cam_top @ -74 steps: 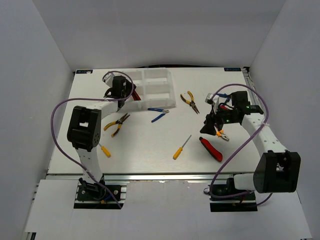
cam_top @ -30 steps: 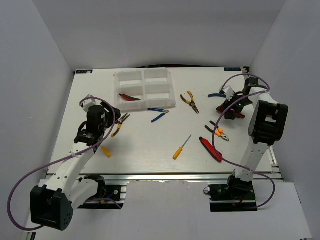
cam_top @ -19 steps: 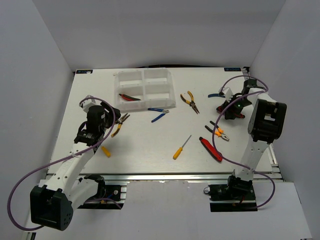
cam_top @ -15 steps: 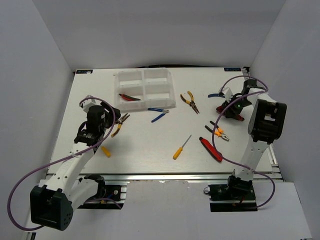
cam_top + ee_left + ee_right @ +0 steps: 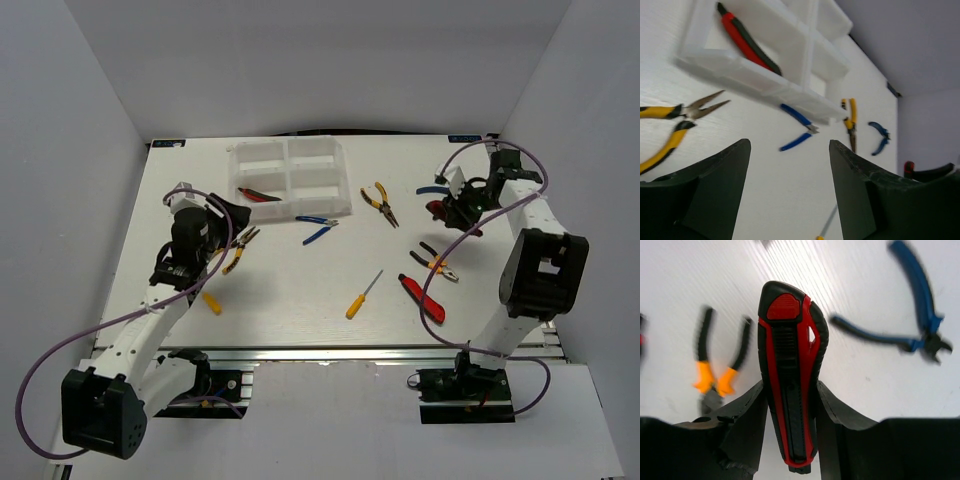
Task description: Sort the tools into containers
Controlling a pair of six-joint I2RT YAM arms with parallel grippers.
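R gripper clamped mid-body on red/black utility knife: looks rigid, light, slick plastic. L gripper spread, empty.

White table bears tray, scattered pliers and screwdrivers.

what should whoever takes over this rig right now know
Left gripper: jaws open, empty, near the yellow pliers by the tray.
Right gripper: jaws shut on a red-and-black knife, far right.
Done: one red-and-black cutter in a left tray compartment.
To do: the held knife; on the table, a second knife, two screwdrivers, other pliers.
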